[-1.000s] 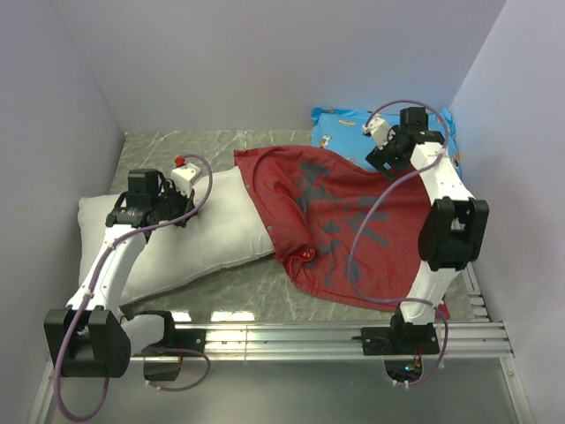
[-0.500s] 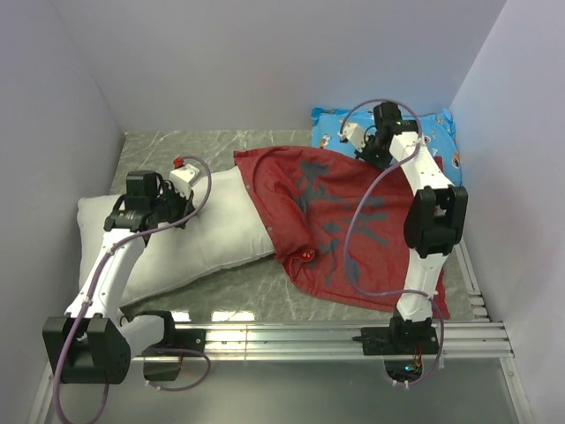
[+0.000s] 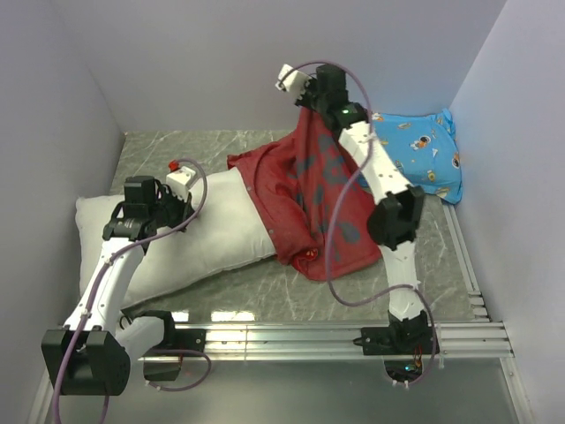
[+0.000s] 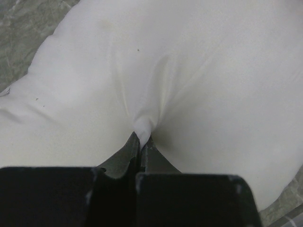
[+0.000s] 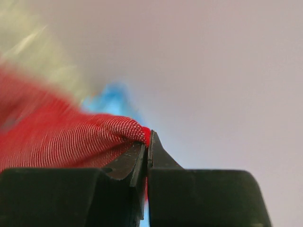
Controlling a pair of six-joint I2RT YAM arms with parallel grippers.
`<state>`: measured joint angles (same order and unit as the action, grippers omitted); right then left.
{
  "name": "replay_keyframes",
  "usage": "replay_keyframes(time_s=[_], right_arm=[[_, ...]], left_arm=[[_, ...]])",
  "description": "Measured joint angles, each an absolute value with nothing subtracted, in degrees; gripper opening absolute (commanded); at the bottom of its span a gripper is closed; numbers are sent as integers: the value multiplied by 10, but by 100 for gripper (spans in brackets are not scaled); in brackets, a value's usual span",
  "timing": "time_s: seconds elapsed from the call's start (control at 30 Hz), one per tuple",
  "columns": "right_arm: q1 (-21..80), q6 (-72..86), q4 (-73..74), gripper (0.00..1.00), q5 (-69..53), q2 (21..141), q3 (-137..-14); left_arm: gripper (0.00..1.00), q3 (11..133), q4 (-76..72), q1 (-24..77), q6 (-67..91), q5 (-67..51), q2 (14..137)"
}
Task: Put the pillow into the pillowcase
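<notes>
On the table (image 3: pixel 159 146) are one white pillow (image 3: pixel 207 230), one red pillowcase (image 3: pixel 305 199) and one blue pillow (image 3: pixel 415 152) at the far right. The left end effector (image 4: pixel 141 142) is closed, pinching a fold of the white pillow. The right end effector (image 5: pixel 147 138) is raised and clamped on the pillowcase's edge, holding that edge high. The case's lower part drapes over the white pillow's right end.

— How many pillows do you count?
— I count two: one white pillow (image 3: pixel 210 231) and one blue cartoon-print pillow (image 3: pixel 422 155).
— And cases?
— One red pillowcase (image 3: pixel 305 199). My grippers make two: left gripper (image 4: pixel 141 142), right gripper (image 5: pixel 147 137).
</notes>
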<state>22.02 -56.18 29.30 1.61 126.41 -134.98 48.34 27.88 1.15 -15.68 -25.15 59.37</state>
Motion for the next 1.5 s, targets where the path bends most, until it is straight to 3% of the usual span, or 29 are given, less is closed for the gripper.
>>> replay_keyframes(time_s=[0.07,0.1,0.13,0.2,0.23,0.33,0.5,0.6,0.77,0.87,0.9,0.93,1.1,1.3,1.5], right_arm=[[230,-576,193,5,27,1345,-1416],[232,-583,142,19,34,1379,-1430],[233,-590,105,51,38,1400,-1432],[233,-613,20,72,50,1438,-1407],[233,-621,1,80,55,1441,-1386],[232,-631,-24,86,91,1437,-1326],[216,-555,93,87,119,1312,-1193],[198,-481,226,85,86,1140,-1092],[183,-342,388,69,-32,867,-988],[198,-251,439,61,-137,746,-891],[209,-218,447,59,-165,720,-864],[226,-184,446,54,-184,702,-836],[331,-41,420,53,-212,705,-748],[434,39,387,60,-156,761,-729],[488,57,367,60,-87,811,-747]], left_arm=[[0,483,277,11,-145,-249,594],[0,483,276,11,-138,-248,594],[0,483,274,11,-130,-246,594],[0,481,270,11,-117,-243,594],[0,480,268,11,-110,-242,594],[0,480,266,11,-98,-239,594],[0,481,265,11,-95,-242,594],[0,492,278,13,-108,-246,595],[1,501,296,34,-145,-246,594],[34,501,304,42,-170,-251,588],[43,501,308,42,-178,-255,583],[45,501,312,43,-184,-260,574],[72,512,333,51,-189,-282,519],[84,511,347,114,-204,-267,444],[87,435,336,215,-234,-190,374]])
